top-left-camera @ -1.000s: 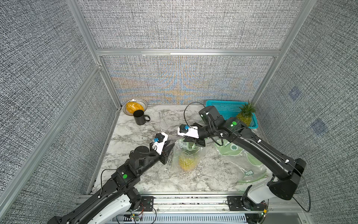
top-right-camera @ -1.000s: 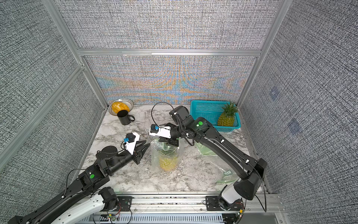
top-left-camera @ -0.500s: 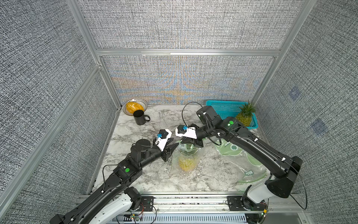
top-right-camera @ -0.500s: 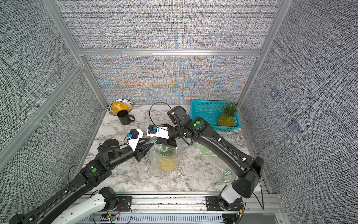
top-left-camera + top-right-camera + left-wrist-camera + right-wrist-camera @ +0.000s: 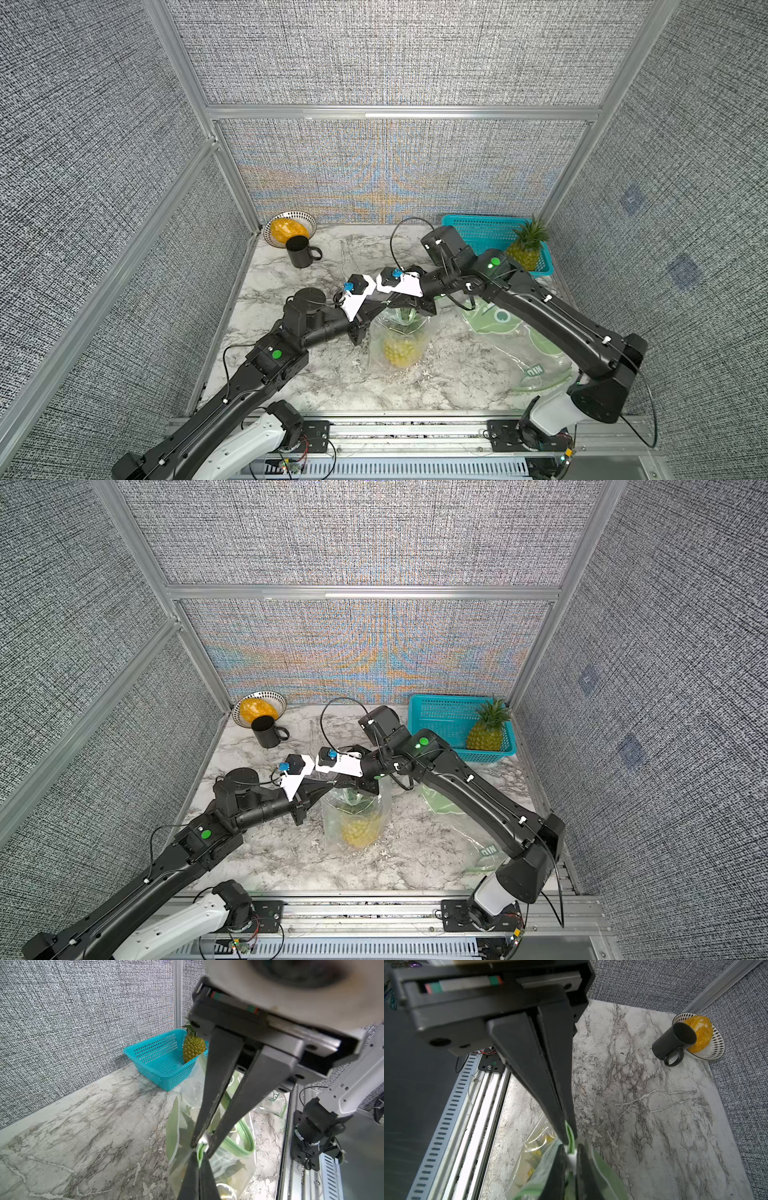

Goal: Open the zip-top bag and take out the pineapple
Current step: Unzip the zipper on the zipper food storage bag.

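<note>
One marble table (image 5: 332, 386) carries everything, and both top views show it whole. Two black arms reach in over its front edge. The left arm (image 5: 270, 361) slants toward the middle. The right arm (image 5: 540, 316) bends back by the far wall, then reaches forward to the same spot. Under the right arm a green-printed bag (image 5: 519, 345) lies flat. The zip-top bag (image 5: 399, 328) stands upright mid-table, clear, its top gathered where the two grippers meet. The pineapple (image 5: 401, 353) sits inside at the bottom, crown up. A teal basket (image 5: 469, 228) stands in the far right corner with a second pineapple (image 5: 525, 253) upright in its right end. In the far left corner a black mug (image 5: 300, 251) stands just in front of a patterned bowl (image 5: 291, 216) that holds an orange fruit (image 5: 289, 229).

The left gripper (image 5: 199, 1154) is closed flat on the bag's green zip strip (image 5: 236, 1148), with no gap showing between its fingers. The right gripper (image 5: 572, 1148) slants in from the right and meets it tip to tip. Its fingers are pinched on a small white tab (image 5: 572, 1158) at the zip, with only that piece between them. In both top views the two sets of tips sit at the bag's top edge, above the fruit's leaves. Behind the tips, in the left wrist view, the green strip loops outward, so the mouth is parted there.
</note>
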Available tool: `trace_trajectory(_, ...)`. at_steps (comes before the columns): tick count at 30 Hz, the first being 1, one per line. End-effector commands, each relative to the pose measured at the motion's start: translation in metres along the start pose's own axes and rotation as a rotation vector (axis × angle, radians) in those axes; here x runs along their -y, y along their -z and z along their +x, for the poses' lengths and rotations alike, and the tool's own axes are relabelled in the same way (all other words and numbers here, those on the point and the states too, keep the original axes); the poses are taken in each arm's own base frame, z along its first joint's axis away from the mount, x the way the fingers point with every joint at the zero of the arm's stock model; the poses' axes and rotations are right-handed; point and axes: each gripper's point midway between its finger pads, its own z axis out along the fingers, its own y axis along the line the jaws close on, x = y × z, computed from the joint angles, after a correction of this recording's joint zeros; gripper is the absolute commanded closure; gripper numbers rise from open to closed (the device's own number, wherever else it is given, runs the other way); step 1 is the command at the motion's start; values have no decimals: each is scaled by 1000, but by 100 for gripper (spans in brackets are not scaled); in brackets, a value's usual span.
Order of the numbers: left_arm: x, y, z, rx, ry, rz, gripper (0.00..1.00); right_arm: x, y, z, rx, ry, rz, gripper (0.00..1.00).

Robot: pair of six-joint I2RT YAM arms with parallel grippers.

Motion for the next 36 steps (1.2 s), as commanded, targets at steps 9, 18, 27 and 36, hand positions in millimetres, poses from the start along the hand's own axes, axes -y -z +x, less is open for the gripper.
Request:
trace_trajectory(9, -18, 16, -16, 90, -8, -136, 100, 2, 3, 3, -22, -28, 21, 100)
trace_trajectory(18, -36, 25, -13, 108, 17, -236, 100, 6, 7, 11, -84, -56, 52, 100)
trace_trajectory(27, -43, 29, -11, 114, 34, -275, 100, 10, 14, 32, -174, -92, 98, 100)
trace_trajectory(36, -47, 31, -10, 110, 39, -299, 100, 21, 39, 51, -214, -137, 181, 100)
